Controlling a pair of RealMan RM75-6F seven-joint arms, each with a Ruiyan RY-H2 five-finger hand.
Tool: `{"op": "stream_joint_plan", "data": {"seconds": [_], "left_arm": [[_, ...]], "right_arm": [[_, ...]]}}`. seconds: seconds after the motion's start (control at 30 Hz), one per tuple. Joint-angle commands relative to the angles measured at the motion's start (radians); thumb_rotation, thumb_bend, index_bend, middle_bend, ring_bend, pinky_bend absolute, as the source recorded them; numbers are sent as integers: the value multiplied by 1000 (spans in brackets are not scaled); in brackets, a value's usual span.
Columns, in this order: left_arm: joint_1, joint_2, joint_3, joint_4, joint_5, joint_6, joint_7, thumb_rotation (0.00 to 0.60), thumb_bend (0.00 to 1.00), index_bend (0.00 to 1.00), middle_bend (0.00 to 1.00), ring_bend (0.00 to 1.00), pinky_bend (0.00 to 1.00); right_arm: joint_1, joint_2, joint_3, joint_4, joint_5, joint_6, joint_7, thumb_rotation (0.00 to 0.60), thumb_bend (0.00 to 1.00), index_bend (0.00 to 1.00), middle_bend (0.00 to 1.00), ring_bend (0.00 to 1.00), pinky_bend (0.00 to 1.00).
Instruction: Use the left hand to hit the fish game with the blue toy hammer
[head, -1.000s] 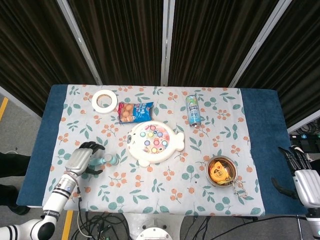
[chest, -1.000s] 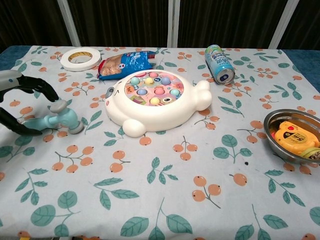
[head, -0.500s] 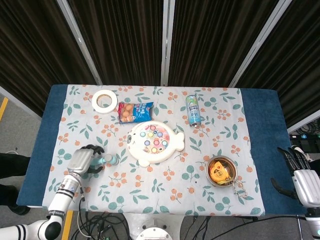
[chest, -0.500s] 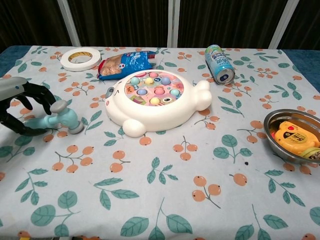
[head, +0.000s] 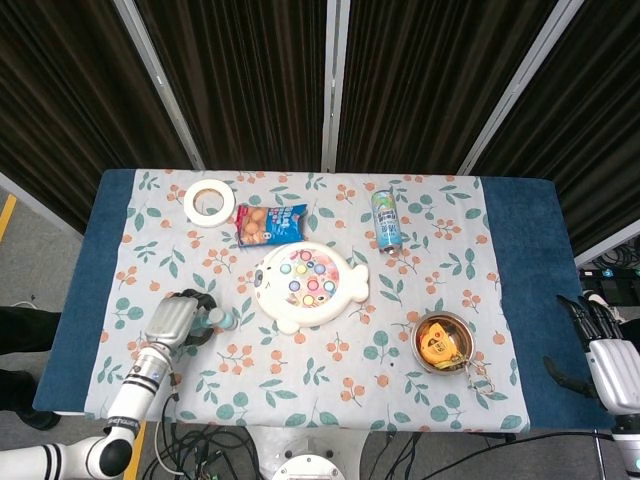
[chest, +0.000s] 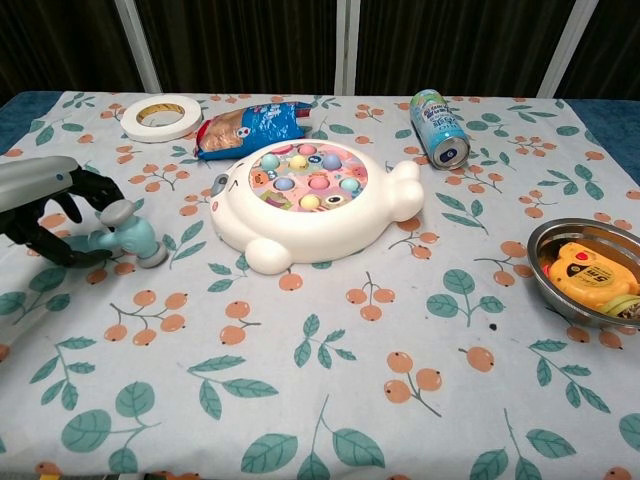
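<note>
The blue toy hammer (chest: 128, 237) lies on the tablecloth at the left, its head (head: 222, 319) pointing toward the fish game. The white fish game (chest: 312, 203) (head: 310, 285), with coloured fish on top, sits mid-table. My left hand (chest: 52, 208) (head: 176, 321) cups the hammer's handle, fingers arched above it and thumb below. A gap still shows between fingers and handle, and the hammer rests on the cloth. My right hand (head: 603, 347) hangs open off the table's right edge, seen only in the head view.
A tape roll (chest: 159, 116) and a blue snack bag (chest: 250, 125) lie behind the fish game. A drink can (chest: 438, 128) lies on its side at the back right. At the right, a steel bowl (chest: 560, 236) holds a yellow toy.
My left hand has moved down toward the hammer's handle and its fingers have curled in closer around it. The hammer and the right hand have not moved.
</note>
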Motion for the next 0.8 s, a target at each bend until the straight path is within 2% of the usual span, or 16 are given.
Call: {"op": "stream_joint_plan", "data": {"seconds": [0.03,0.33,0.8], "left_arm": [[-2,-3,2,-2,-2,3,3,589,317,403,378,230,316],[-8,-7,8,-5,-9,11,15,582,365,409,382,237,327],[-8,-34,20,6,-3,62,71,583,359,426,412,266,364]], "right_arm": [[-2,0,1,2,1,3,1,600,210,0,134,0,0],[-8,11,21,-6,-9,50,-13,600,207,0,134,0,0],[-13,13,20,-1,-9,55,-8,600,204,0,134,0,0]]}}
